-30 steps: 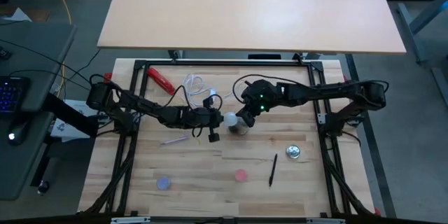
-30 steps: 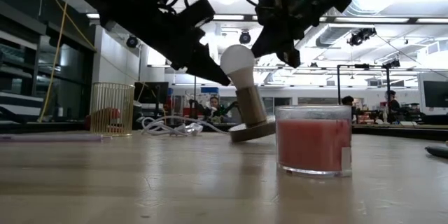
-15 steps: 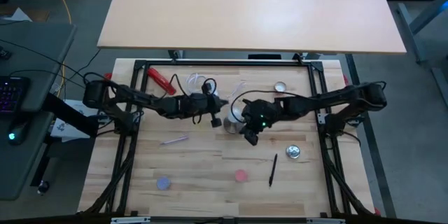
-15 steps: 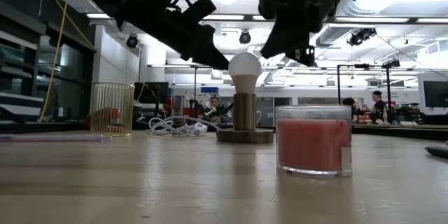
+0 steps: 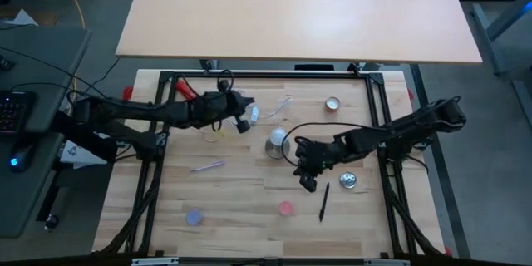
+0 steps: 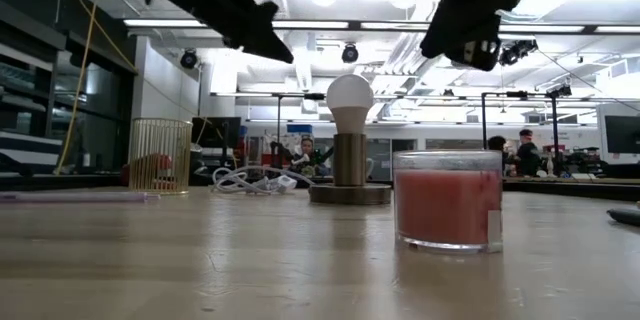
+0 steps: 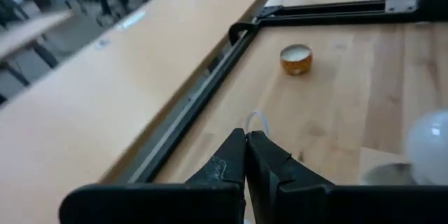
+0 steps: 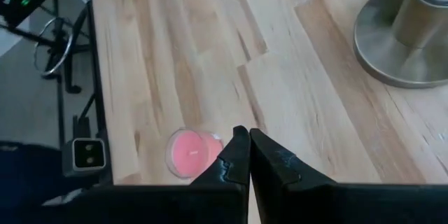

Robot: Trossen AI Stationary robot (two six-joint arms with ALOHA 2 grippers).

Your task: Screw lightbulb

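Both arms are pulled back from the socket stand [image 5: 277, 144] since half a second ago. High view: the left gripper [image 5: 247, 116] is parked far-left of it, the right gripper [image 5: 306, 174] near-right, neither touching. Low view: the lightbulb [image 6: 349, 100] is seated upright in the stand, so screwing looks done; thread depth can't be checked. Wrist views: both sets of fingers are pressed together, empty. The bulb is cut off at the frame edges.

The lightbulb [image 6: 349, 99] is seen standing upright in a round metal socket stand [image 6: 349, 179] on the worktop [image 6: 200, 260]. A pink candle jar [image 6: 446, 201] is set nearer, to its right. Both dark arms are held up high, apart from the bulb.
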